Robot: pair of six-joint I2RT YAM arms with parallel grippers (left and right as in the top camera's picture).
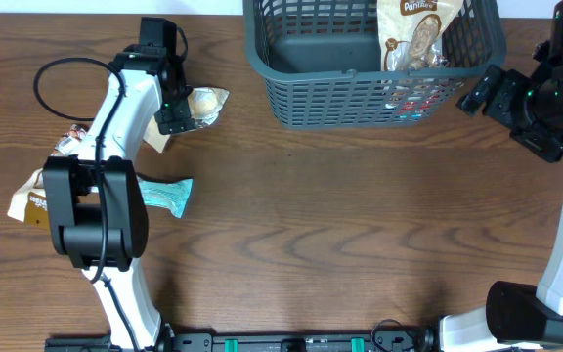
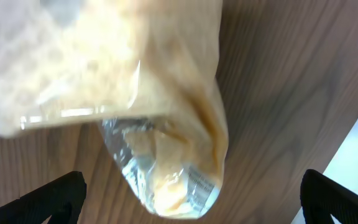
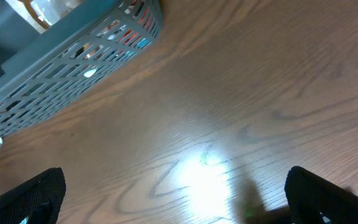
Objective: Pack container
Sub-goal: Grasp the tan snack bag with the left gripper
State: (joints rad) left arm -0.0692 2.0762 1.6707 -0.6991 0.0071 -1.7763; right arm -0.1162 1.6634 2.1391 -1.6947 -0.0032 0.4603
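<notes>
The clear bread packet [image 1: 208, 102] is found between the spread fingers of the left pincer [image 2: 194, 194], its long axis across their closing line, and the container [image 1: 360, 93] is placed further right at the far side of the bench [image 1: 311, 215].

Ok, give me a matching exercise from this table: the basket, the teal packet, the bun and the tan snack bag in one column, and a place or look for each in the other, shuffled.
Column one
1. basket
2. teal packet
3. bun
4. tan snack bag

Column two
A. inside the basket, at its right end
B. in clear wrap on the table, left of the basket
C. slotted walls, at the far edge of the table
D. flat on the table beside the left arm

Pairs: 1-C, 2-D, 3-B, 4-A
</notes>
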